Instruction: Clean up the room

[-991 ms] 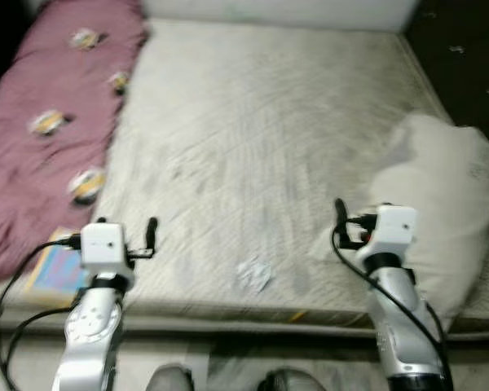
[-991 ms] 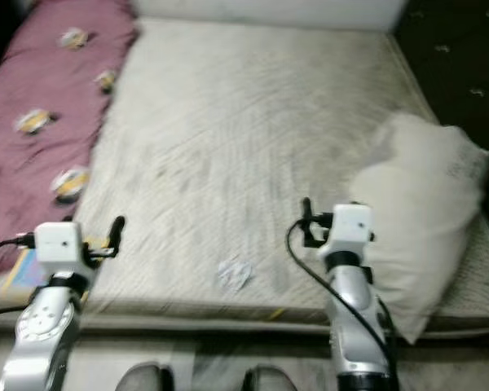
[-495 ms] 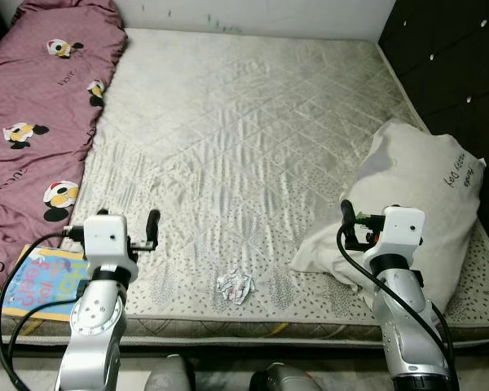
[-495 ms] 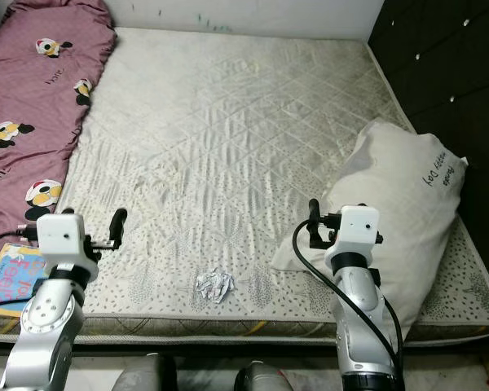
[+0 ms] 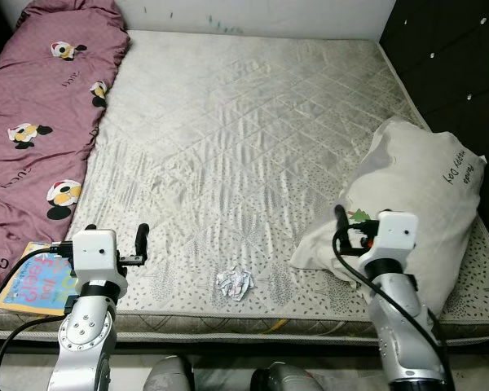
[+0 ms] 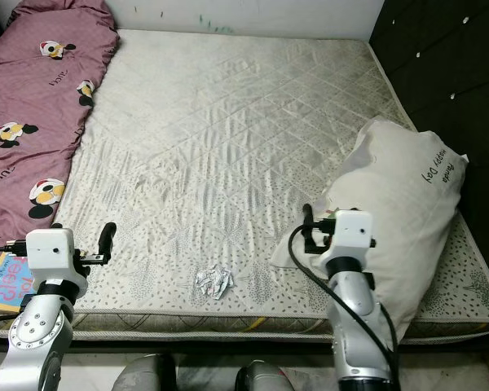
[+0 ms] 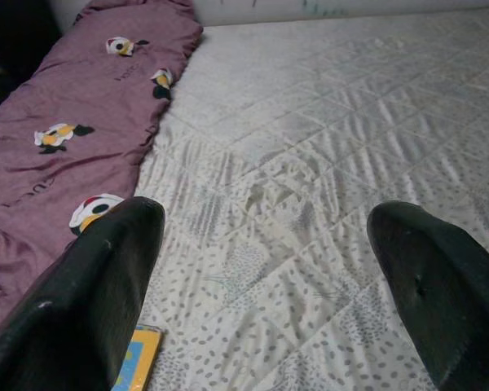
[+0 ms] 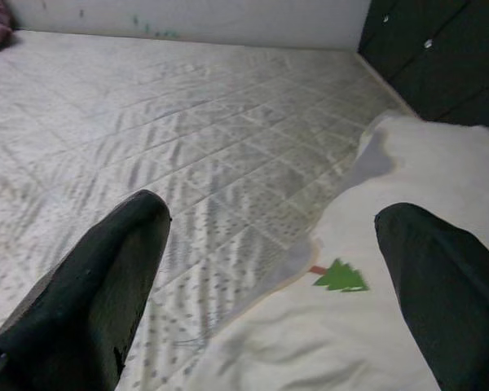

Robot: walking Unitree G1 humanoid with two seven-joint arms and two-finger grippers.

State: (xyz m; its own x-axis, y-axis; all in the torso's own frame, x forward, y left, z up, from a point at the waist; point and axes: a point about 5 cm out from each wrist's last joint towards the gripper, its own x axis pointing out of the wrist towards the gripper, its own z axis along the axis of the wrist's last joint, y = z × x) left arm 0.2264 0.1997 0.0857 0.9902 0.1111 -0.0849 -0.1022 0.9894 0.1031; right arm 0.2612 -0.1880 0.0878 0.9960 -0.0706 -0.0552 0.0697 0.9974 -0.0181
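Blanket point(image 5: 41, 130) first, far left: a maroon one printed with cartoon mice, stretched along the left side of the mattress point(image 5: 244, 138) from the head wall down to the near edge; just below its lower end a colourful book point(image 5: 28, 281) lies flat at the near left corner, partly behind the left arm; the left gripper point(image 7: 265, 285) hovers over that corner, fingers point(image 7: 90, 301) spread wide and holding nothing, with the blanket's edge and a sliver of the book beside one finger in the wrist view; on to the middle, and the quilted grey-white mattress lies bare apart from a crumpled scrap of white paper point(image 5: 234, 283) close to the near edge, roughly midway between the two arms and touched by neither; now the right side, where the right gripper point(image 8: 269, 285) sits over the near corner of a big white pillow point(image 5: 416, 204), its fingers point(image 8: 106, 285) also wide apart and empty; the pillow leans against the dark cabinet point(image 5: 452, 57) on the right, has dark lettering near its upper end and a small green tree motif point(image 8: 340, 276) at the corner under the gripper.
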